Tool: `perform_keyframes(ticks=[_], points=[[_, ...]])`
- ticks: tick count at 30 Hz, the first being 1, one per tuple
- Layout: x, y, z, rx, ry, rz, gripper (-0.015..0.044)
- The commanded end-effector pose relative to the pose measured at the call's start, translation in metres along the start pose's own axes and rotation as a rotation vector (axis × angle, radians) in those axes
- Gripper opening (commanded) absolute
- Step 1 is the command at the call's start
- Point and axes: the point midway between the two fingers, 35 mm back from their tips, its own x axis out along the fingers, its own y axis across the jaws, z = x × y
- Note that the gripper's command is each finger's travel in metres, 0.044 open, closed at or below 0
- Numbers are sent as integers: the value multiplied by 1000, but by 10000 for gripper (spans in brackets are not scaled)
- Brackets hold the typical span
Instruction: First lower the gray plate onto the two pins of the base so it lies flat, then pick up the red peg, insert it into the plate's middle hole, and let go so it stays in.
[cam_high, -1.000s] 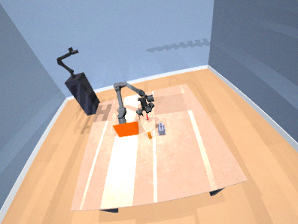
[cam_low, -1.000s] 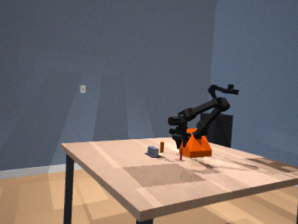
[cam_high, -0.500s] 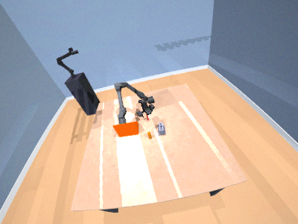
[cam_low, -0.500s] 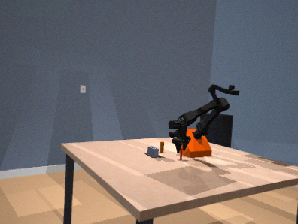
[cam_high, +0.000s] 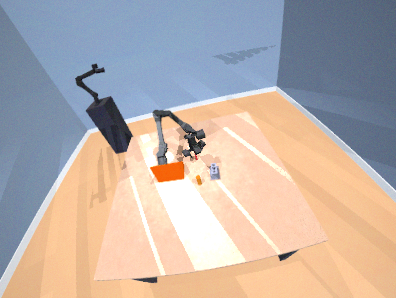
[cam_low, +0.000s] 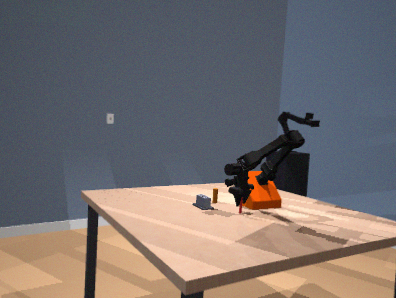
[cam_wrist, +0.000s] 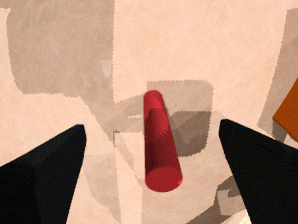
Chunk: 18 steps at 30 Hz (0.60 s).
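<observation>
The red peg stands upright on the table. My gripper is open and points down over the peg. In the wrist view the peg is between the two fingers, with a gap on both sides. The gray plate and its base show together as one small gray-blue block. It stands apart from the gripper. The pins and the plate's exact seating are too small to make out.
An orange cylinder stands near the gray block. The arm's orange mount is beside the peg. A dark pedestal with another arm stands beyond the table edge.
</observation>
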Motion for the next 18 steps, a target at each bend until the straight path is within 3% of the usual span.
perform_keyframes(ticks=[1, 9, 18], points=[[2, -2, 0, 5, 0, -3, 230], [2, -2, 0, 5, 0, -3, 20], [1, -2, 0, 5, -1, -3, 0]])
